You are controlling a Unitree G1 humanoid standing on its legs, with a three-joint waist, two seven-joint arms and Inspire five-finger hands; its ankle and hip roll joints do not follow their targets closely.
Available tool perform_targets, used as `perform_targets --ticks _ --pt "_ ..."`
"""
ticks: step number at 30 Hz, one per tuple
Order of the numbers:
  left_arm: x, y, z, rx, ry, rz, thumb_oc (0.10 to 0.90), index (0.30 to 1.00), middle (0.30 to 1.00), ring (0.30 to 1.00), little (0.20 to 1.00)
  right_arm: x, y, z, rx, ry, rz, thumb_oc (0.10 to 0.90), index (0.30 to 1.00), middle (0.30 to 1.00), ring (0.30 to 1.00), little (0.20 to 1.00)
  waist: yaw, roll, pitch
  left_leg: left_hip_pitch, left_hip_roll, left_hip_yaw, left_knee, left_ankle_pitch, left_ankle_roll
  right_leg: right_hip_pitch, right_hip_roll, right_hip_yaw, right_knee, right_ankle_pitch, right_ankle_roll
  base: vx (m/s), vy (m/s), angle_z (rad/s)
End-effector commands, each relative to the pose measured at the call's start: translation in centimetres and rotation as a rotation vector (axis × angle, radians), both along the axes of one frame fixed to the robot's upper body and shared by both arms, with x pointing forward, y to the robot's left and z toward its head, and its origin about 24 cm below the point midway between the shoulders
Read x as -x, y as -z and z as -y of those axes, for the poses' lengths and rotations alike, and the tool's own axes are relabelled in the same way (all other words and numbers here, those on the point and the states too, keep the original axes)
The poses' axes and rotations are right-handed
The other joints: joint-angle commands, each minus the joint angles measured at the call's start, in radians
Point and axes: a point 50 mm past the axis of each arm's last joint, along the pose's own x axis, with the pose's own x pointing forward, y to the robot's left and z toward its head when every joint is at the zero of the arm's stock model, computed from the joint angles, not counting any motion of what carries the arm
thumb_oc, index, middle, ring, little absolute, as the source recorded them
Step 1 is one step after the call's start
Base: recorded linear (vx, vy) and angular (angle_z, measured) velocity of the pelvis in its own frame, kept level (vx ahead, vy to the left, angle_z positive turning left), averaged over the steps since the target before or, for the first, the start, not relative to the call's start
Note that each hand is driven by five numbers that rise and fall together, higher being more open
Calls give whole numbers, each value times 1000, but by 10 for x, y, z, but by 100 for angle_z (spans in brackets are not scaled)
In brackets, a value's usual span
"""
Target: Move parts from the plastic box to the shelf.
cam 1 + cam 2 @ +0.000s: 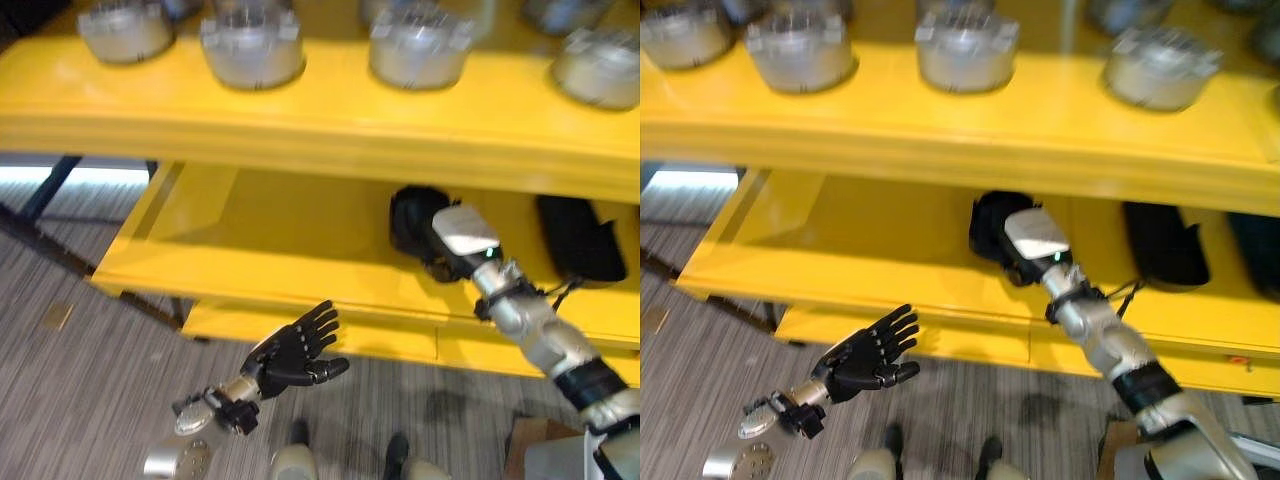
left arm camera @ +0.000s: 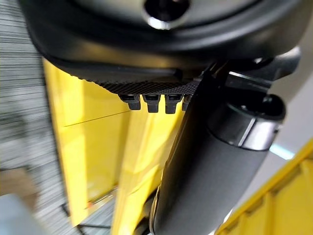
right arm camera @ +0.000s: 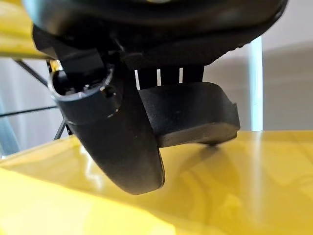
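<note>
The black part is a flat, matte piece with rounded edges and a thick blunt rim; in the right wrist view it sits against the fingers of the right hand, with its underside just above or touching the glossy yellow board, its reflection showing beneath it. In the eye views it shows as a dark lump in the centre of the frame, on the middle level of the yellow shelf, at the right hand's tip. The thumb curves down beside the part and the fingers lie behind it, so the right hand is closed around it.

A second black part, long and flat, lies on the same level toward the right edge of the frame, well apart from the first.

Across the top of the frame, on the upper level, stands a row of round silver metal parts with notched rims.

The left hand hangs at lower centre-left, in front of the shelf's lowest board and over the grey striped floor, fingers spread and straight, released and carrying nothing.
</note>
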Motion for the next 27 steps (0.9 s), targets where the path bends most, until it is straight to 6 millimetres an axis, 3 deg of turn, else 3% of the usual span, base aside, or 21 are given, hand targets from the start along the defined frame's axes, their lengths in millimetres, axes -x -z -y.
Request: perform_targets --ticks 1,5,13,21,27 --pt "-21 -64 20 114 111 285 900 1000 1000 1000 1000 -9 -90 -9 20 -19 341 400 300 300 300 300 17 -36 80 -52 66 28 114 -79 -5 51 -76 -89 -43 7 54 -188 -86 29" --pt "-26 -78 26 116 110 323 900 1000 1000 1000 1000 -17 -112 3 71 54 389 400 300 300 300 300 39 -29 148 -158 62 -12 181 -78 -5 -42 -88 -101 43 -4 46 -166 -112 18" --pt "-31 -90 35 146 130 353 900 1000 1000 1000 1000 -28 -130 5 110 135 425 400 300 300 300 300 61 -18 224 -278 37 -48 252 -85 5 -154 -104 -108 140 -29 40 -102 -52 6" --pt "-37 -93 51 149 171 352 900 1000 1000 1000 1000 -32 -129 4 60 202 412 400 300 300 300 300 50 -30 229 -345 16 -55 299 -108 24 -219 -101 -81 174 -35 45 -67 -10 -2" --pt "-43 -96 48 129 155 348 900 1000 1000 1000 1000 -36 -130 14 45 260 405 400 300 300 300 300 40 -35 229 -339 12 -48 317 -126 28 -205 -87 -61 151 -27 47 -8 -5 0"
